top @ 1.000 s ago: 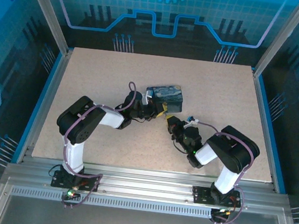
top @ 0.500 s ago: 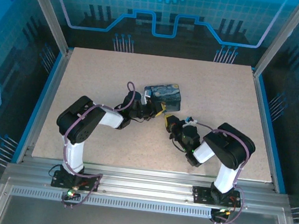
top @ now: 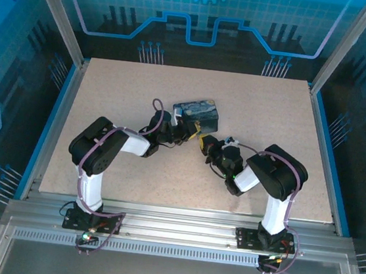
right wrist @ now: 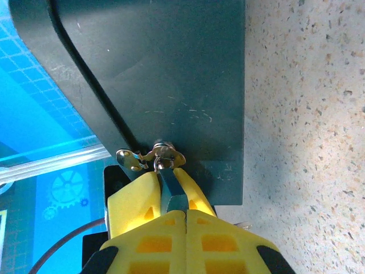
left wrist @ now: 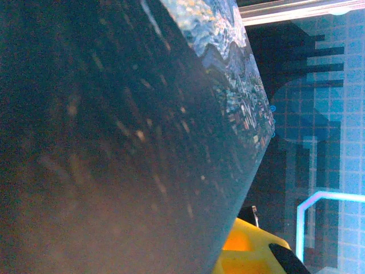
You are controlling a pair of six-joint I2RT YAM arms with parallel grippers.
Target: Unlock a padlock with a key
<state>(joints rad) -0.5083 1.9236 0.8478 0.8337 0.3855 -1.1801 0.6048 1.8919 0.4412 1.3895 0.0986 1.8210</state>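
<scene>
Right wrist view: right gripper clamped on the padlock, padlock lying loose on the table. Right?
Not quite. The right gripper is clamped on the padlock, but the padlock hangs from the latch on the box, not loose on the table. The right wrist view shows it.

Grey padlock [right wrist: 171, 193] (tiny) on brass hasp [right wrist: 149, 156]

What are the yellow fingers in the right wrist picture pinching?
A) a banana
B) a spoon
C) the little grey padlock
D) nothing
C: the right gripper is closed on the padlock, which hangs from the latch on the box.
</scene>
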